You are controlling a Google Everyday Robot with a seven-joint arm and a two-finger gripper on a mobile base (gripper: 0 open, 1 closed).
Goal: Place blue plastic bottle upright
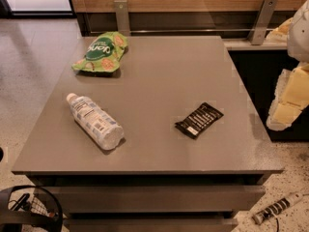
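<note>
Bottle (94, 121) lies sideways, capped, on table (164, 76); hand (288, 102) at right edge, state unclear.

Grey, square, flat-topped table (159, 81) bearing three items directly on its top. Far left corner: crumpled green snack bag (100, 52). Near left: clear, faintly bluish plastic bottle (94, 121) with white cap and white printed label, lying on its side, cap toward the far left and base toward the near edge. Right of centre: flat black wrapper (199, 120), set askew. The three items lie well apart. The pale gripper (288, 103) hangs beyond the table's right edge.
</note>
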